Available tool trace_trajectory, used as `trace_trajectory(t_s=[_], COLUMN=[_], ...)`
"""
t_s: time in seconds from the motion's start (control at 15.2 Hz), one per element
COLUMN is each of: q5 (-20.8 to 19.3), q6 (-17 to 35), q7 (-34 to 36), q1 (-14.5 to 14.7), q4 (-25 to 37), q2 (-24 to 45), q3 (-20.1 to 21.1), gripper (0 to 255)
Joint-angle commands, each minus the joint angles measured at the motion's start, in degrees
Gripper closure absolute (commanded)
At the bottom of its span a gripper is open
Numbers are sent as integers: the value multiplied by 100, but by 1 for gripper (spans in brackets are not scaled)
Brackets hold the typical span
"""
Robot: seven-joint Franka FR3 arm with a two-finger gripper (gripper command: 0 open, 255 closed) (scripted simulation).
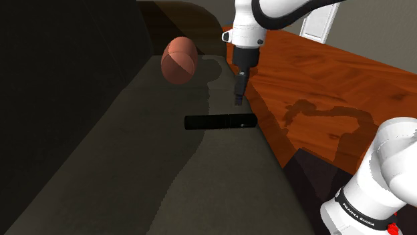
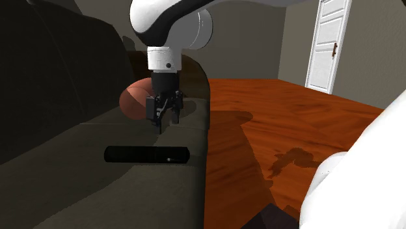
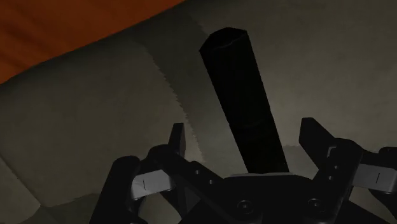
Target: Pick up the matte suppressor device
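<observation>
Black suppressor (image 1: 220, 122): on sofa seat (image 1: 133, 173) nr front edge, ungrasped; gripper (image 2: 166, 123) above it, spread apart; grip & lift pending

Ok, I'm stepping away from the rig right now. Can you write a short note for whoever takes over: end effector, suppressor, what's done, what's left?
End effector: open and empty, hovering just above the suppressor with a finger on either side, not touching it.
Suppressor: black cylinder lying flat on the dark sofa seat, near the edge by the wood floor.
Done: approach and line-up.
Left: descend, close, lift.
</observation>
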Motion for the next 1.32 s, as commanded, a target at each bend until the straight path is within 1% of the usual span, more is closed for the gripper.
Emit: trace_trajectory(t_s=[0.0, 0.33, 0.79, 0.92, 0.99, 1.25], q5=[13, 3, 4, 4, 5, 6], q6=[244, 754, 1304, 1349, 1365, 1360], q7=[-164, -503, -512, -513, -510, -505], q1=[119, 371, 374, 374, 376, 378], q4=[93, 360, -29, -58, -68, -73], q2=[324, 1087, 1248, 1264, 1270, 1260], q3=[85, 303, 317, 318, 320, 323], gripper=[0, 0, 0, 0, 255, 255])
